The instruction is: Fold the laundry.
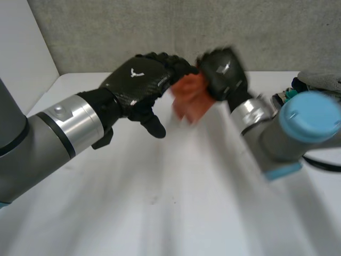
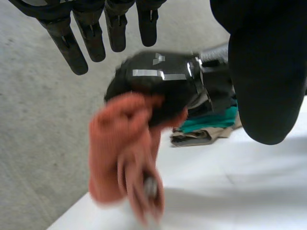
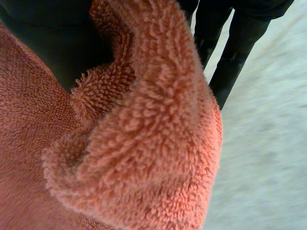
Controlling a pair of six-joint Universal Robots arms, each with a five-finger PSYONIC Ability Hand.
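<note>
An orange terry cloth hangs bunched in the air above the back of the white table. My right hand is shut on its upper part, with the fabric dangling below the closed fingers. In the right wrist view the fluffy cloth lies pressed against the palm. My left hand hovers just beside the cloth, open, its fingers straight and its thumb apart from them, holding nothing.
A pile of clothes, teal and tan, lies on the table behind my right hand, at the table's right edge. A grey wall rises behind the table.
</note>
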